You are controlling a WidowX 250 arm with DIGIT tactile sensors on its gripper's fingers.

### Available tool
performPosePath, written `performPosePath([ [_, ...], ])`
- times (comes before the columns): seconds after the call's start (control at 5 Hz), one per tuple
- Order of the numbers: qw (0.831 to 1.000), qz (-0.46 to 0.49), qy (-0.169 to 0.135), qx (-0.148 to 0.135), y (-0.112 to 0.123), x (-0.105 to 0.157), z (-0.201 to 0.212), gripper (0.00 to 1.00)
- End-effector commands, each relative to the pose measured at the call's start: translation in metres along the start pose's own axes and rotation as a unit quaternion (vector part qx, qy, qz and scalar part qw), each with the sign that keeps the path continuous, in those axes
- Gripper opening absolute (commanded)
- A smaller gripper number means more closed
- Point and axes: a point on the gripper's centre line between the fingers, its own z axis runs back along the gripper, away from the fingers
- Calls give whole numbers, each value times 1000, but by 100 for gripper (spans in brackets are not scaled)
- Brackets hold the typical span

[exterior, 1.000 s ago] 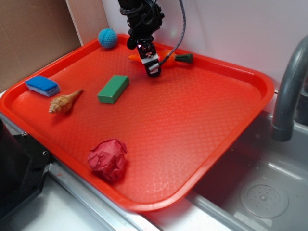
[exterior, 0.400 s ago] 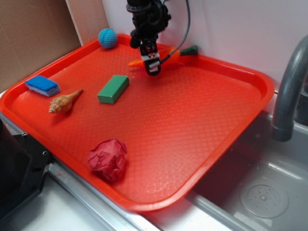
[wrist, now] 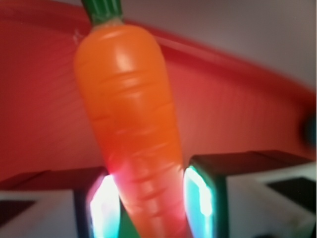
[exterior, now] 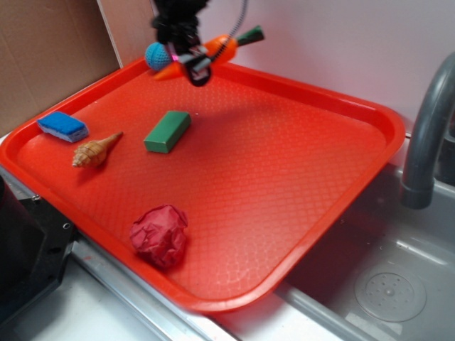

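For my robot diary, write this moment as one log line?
gripper shut on carrot | carrot held above tray | blue ball nearby

Orange toy carrot (exterior: 213, 51) with green top, tilted, lifted above tray's far-left corner

No readable text, label or number anywhere.

Tray (exterior: 284, 156) carries sponge (exterior: 62, 126), shell (exterior: 94, 150), block (exterior: 168, 131), ball (exterior: 155, 57), cloth (exterior: 160, 234)
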Motion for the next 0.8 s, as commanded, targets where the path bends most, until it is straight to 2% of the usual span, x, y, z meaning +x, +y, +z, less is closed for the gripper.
performPosePath([
  [0.0, 985, 160, -14, -65, -2, -14, 44, 0],
  [0.2, 977, 205, 12, -59, -14, -22, 57, 0],
  [0.6, 973, 228, 35, -5, -15, -22, 71, 0],
])
